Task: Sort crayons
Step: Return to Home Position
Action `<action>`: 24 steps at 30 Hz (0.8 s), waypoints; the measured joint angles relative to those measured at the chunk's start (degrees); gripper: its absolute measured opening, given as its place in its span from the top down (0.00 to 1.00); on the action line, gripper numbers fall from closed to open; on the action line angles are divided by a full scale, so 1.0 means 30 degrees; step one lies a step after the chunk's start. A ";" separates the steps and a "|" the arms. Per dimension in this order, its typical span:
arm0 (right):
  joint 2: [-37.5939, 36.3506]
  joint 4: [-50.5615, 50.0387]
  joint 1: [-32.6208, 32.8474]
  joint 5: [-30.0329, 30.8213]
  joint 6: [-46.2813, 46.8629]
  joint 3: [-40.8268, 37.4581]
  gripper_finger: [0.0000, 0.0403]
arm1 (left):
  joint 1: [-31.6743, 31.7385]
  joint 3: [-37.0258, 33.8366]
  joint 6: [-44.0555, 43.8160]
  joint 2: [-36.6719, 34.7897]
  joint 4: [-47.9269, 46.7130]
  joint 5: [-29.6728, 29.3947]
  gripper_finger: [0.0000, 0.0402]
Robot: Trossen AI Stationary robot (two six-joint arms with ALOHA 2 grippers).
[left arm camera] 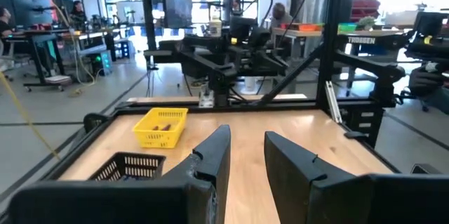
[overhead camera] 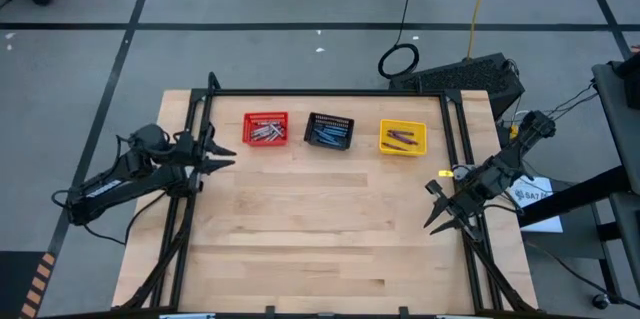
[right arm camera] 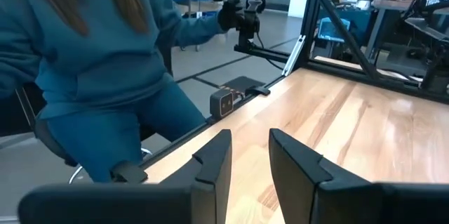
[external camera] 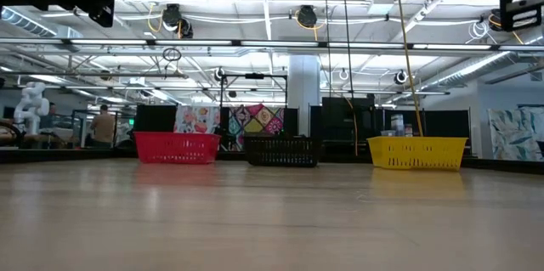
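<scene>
All crayons sit in baskets, and both arms' jaws are empty.
Grey lie in the red basket, blue in the black basket and purple in the yellow basket, along the table's 12 o'clock edge. They are well apart from the left jaws at 9 o'clock and the right jaws at 4 o'clock. Both sets are partly open, gripping nothing. A frame bar seems to read "TROSSEN".

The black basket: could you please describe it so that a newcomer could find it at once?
On the wooden table, with the left gripper and right gripper open at its sides, three mesh baskets line the far edge. The black basket is the middle one, holding blue crayons, between the red basket and the yellow basket.
</scene>
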 joint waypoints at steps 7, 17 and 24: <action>-0.1894 0.0411 0.0000 -0.0015 0.0050 -0.1709 0.79 | 0.0000 -0.0641 0.0499 0.0000 0.0250 0.0270 0.77; -0.2836 0.1195 0.0000 -0.0023 -0.0007 -0.3047 0.79 | -0.0051 -0.3034 0.0027 0.0000 0.3253 0.0342 0.77; -0.2900 0.1084 -0.0007 -0.0036 -0.0176 -0.3276 0.79 | -0.0051 -0.4265 -0.0450 0.0000 0.4321 0.0201 0.77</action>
